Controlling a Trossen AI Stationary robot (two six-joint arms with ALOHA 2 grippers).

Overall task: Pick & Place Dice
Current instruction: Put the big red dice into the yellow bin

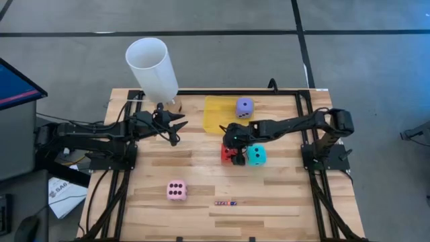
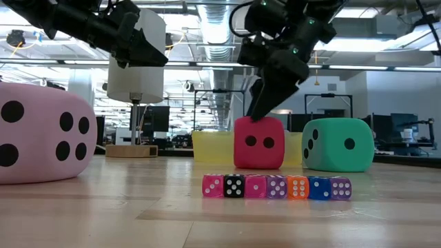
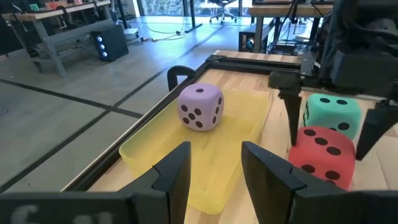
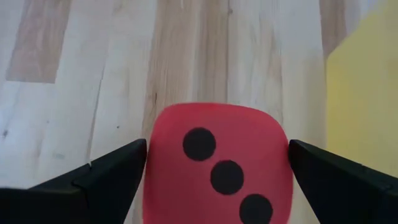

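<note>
You have four soft dice with black pips. The red die (image 1: 228, 153) sits on the table straight below the right gripper (image 1: 233, 144), between its spread fingers, three pips up in the right wrist view. The cyan die (image 1: 256, 155) rests just beside the red one, on the side toward that arm's base. The purple die (image 1: 244, 107) lies in the yellow tray beyond the gripper, and the pink die (image 1: 177, 190) is well apart from it, six pips up.

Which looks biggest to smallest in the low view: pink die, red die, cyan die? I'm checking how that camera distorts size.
1. pink die, largest, though it sits nearest the camera.
2. cyan die, somewhat wider than the red die.
3. red die, smallest.
</note>
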